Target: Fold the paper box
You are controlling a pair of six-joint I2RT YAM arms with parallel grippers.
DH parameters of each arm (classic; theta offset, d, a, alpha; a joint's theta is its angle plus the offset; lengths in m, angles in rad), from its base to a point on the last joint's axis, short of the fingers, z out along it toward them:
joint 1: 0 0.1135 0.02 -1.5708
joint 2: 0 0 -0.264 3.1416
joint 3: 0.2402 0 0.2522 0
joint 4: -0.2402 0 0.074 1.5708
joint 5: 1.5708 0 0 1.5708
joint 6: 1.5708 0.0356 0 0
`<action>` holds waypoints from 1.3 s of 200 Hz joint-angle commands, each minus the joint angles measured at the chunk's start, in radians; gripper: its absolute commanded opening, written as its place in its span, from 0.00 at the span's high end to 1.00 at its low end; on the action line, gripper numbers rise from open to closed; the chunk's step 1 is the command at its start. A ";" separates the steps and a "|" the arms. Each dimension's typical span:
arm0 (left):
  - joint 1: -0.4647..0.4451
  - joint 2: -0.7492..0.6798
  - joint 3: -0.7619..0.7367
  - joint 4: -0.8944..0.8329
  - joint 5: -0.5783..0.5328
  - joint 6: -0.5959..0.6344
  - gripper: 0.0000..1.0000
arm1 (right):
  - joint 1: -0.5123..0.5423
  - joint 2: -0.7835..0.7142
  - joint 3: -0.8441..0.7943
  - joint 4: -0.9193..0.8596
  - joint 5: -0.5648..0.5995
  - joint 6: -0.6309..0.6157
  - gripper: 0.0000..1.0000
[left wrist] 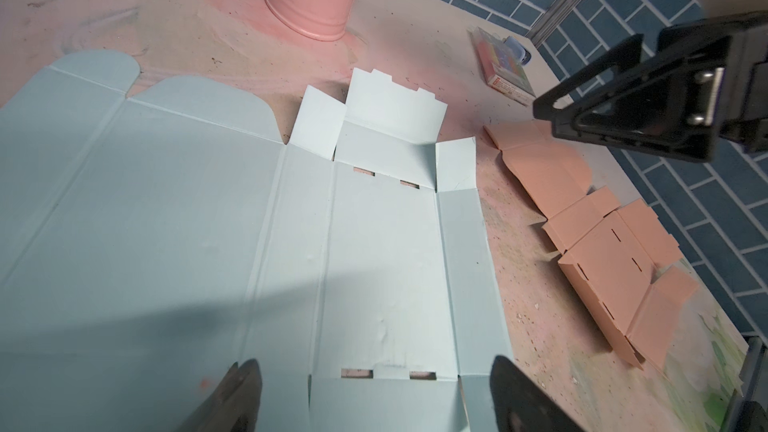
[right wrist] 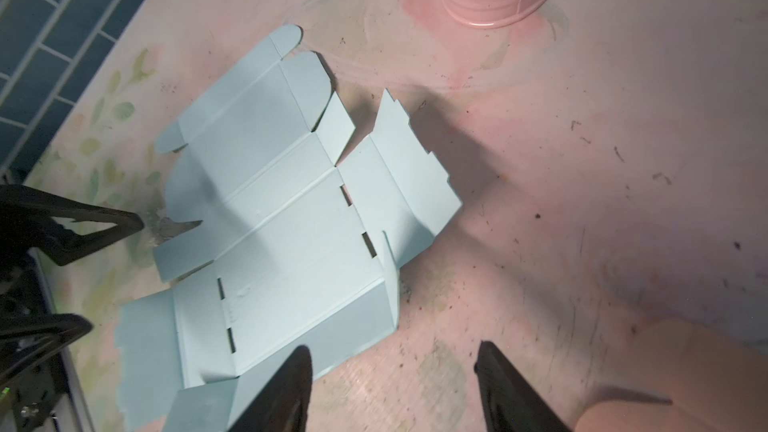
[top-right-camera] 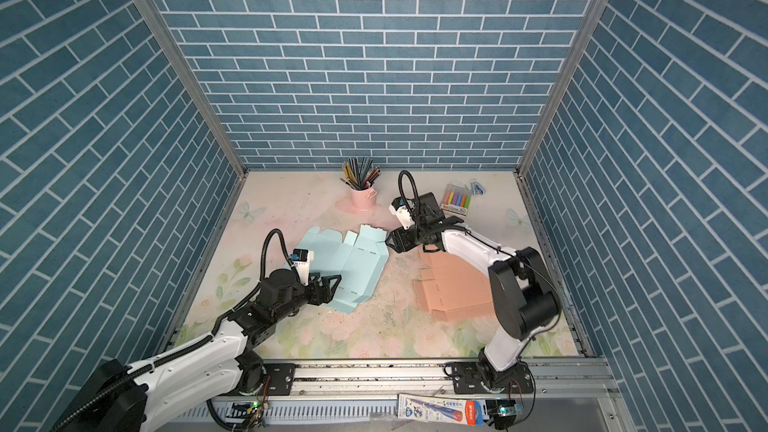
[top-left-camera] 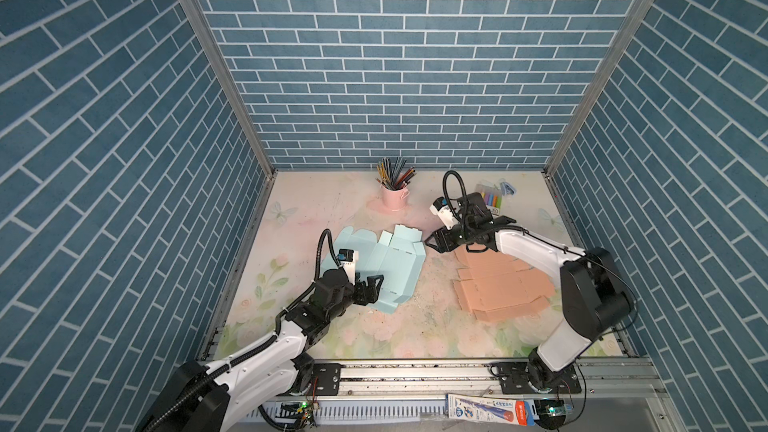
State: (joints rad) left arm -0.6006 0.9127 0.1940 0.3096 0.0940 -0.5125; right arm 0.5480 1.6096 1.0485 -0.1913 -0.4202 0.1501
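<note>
only "hb" reads, in a blue circle on the pencil pack [top-left-camera: 490,409] lying below the front rail [top-left-camera: 415,376]. its other print, and the marker box [top-left-camera: 492,201] label, too small to read.

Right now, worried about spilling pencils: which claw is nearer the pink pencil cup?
Right. The right claw hovers just front-right of the pink pencil cup; the left claw is farther forward, over the blue box blank.

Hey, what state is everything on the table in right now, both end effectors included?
Blue box: unfolded, mostly flat, one end flap raised.
Orange box: unfolded, flat.
Pink bucket: upright, holding pencils.
Marker pack: lying flat.
Left end effector: open, empty.
Right end effector: open, empty.
</note>
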 commanded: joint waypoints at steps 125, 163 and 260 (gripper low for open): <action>0.020 -0.024 0.006 0.036 0.023 0.023 0.13 | 0.134 0.045 -0.303 0.467 -0.086 0.633 0.37; 0.021 -0.026 0.001 0.045 0.028 0.013 0.13 | 0.134 0.110 -0.329 0.560 -0.106 0.680 0.44; 0.019 -0.012 0.000 0.062 0.036 0.005 0.13 | 0.135 0.163 -0.328 0.607 -0.089 0.694 0.73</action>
State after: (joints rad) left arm -0.5865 0.9024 0.1940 0.3511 0.1284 -0.5014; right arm 0.6807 1.7512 0.7197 0.3904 -0.5106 0.8238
